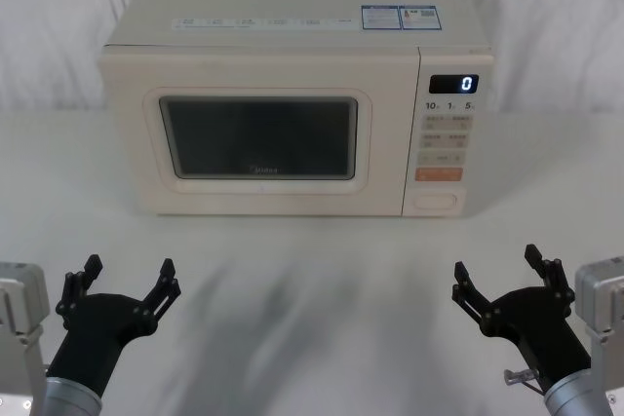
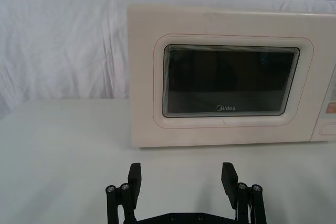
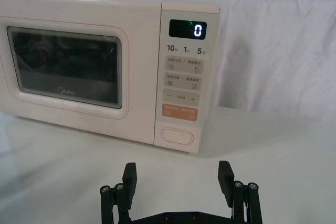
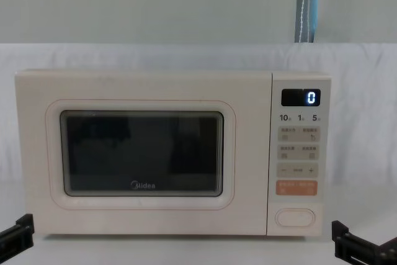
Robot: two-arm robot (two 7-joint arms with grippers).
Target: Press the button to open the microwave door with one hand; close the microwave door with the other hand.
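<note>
The button (image 1: 435, 202) sits at the bottom of the control panel (image 1: 447, 133), right of centre in the head view and low on the right in the chest view (image 4: 295, 217). It is a wide cream oval, unmarked, with an orange key (image 1: 439, 173) just above it. Higher on the panel a dark display (image 1: 453, 84) shows a lit 0.

The microwave door (image 1: 258, 133) fills the middle of the head view, left of the panel. It is shut, flush with the front of the microwave (image 1: 292, 17), and its dark window carries a small logo along the lower edge. In the chest view the door (image 4: 142, 153) takes up most of the left and centre.

The microwave stands on a white worktop (image 1: 312, 289), with white cloth (image 1: 58, 36) hanging behind it.

The left pincer (image 1: 129, 284) is at the lower left of the head view, its fingers spread apart and holding nothing, well short of the door. Its wrist view shows the two black fingertips (image 2: 135, 174) apart, pointing toward the door (image 2: 231, 85).

The right pincer (image 1: 499, 275) is at the lower right of the head view, also spread apart and holding nothing, well short of the panel. Its wrist view shows the fingertips (image 3: 226, 172) apart below the button (image 3: 177, 136).
</note>
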